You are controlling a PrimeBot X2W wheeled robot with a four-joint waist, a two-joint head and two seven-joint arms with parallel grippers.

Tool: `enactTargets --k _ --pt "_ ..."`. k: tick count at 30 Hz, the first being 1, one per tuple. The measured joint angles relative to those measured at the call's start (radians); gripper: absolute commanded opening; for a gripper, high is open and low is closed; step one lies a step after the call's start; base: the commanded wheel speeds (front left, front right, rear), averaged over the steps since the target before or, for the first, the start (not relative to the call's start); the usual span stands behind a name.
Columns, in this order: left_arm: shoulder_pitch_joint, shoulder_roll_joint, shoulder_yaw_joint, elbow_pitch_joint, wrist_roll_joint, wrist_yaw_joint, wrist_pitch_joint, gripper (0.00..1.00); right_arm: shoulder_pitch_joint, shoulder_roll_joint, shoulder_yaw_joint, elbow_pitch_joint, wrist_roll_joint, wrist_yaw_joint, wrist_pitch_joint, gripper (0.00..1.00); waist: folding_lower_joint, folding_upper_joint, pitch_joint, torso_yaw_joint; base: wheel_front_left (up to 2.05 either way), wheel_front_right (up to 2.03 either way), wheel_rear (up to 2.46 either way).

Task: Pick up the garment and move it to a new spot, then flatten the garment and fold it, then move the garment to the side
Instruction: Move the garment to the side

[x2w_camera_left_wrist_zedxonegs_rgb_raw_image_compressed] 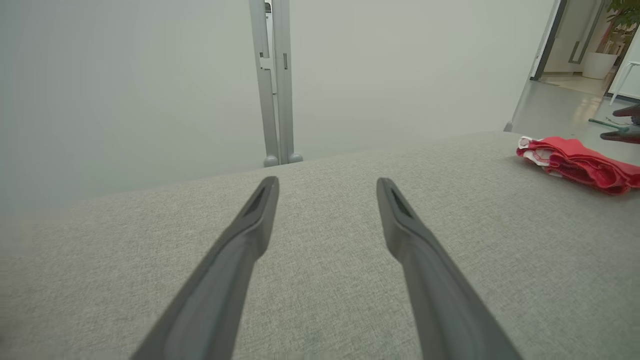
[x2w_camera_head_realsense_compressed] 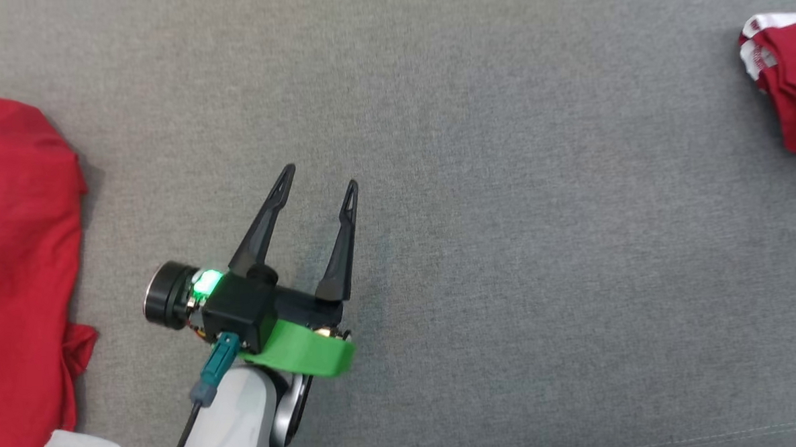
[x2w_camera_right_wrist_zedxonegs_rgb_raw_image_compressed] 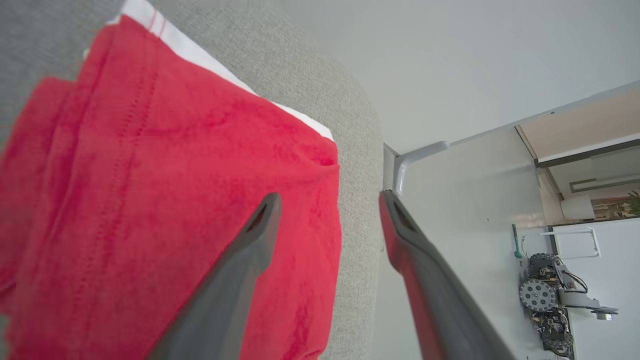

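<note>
a: which step is this?
b: the last one, i'd judge. the folded garment (x2w_camera_head_realsense_compressed: pixel 791 79) lies far to the right of the left end effector (x2w_camera_head_realsense_compressed: pixel 320 174), at the side of the surface (x2w_camera_head_realsense_compressed: pixel 506 245). the right end effector (x2w_camera_right_wrist_zedxonegs_rgb_raw_image_compressed: pixel 330 196) hangs just over it, fingers wide, gripping nothing. one finger is above the red fabric, the other past the surface's edge.
a: and the left one?
b: wide too, and empty, over bare grey fabric well apart from the garment.
a: next move?
b: probably only lifting the right arm straight away without snagging the top fold. a second red cloth (x2w_camera_head_realsense_compressed: pixel 17 267) lies to the left end effector's left, looser. it may be next.
a: the surface and room?
b: grey woven upholstery with a rounded edge. ahead of the left end effector are a pale wall (x2w_camera_left_wrist_zedxonegs_rgb_raw_image_compressed: pixel 125 75) and a grey post (x2w_camera_left_wrist_zedxonegs_rgb_raw_image_compressed: pixel 274 80), and off to its right a doorway (x2w_camera_left_wrist_zedxonegs_rgb_raw_image_compressed: pixel 575 45). beyond the right end effector, a small wheeled machine (x2w_camera_right_wrist_zedxonegs_rgb_raw_image_compressed: pixel 550 295) stands on the floor.
</note>
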Motion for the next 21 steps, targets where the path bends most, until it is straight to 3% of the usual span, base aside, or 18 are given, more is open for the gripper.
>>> enactTargets --k 5,11,16,21 --pt "0.065 0.0 0.026 0.0 -0.03 0.013 0.0 1.0 0.047 0.092 -0.063 0.016 0.043 0.0 -0.036 1.0 0.0 0.0 -0.082 -0.005 0.0 0.0 0.0" --pt "0.141 0.0 0.075 -0.006 -0.035 0.025 0.0 1.0 0.124 0.225 -0.16 -0.074 0.142 0.0 -0.078 1.0 0.0 0.0 -0.184 -0.011 0.0 0.0 0.0" --pt "0.195 0.0 0.119 -0.017 -0.035 0.03 0.0 1.0 0.263 0.312 -0.31 -0.319 0.199 0.0 -0.082 1.0 0.0 0.0 -0.27 -0.017 0.0 0.0 0.0" --pt "0.246 0.0 0.141 -0.022 -0.035 0.03 0.0 1.0 0.492 0.422 -0.47 -0.546 0.179 0.0 -0.082 1.0 0.0 0.0 -0.336 -0.024 0.0 0.0 0.0"
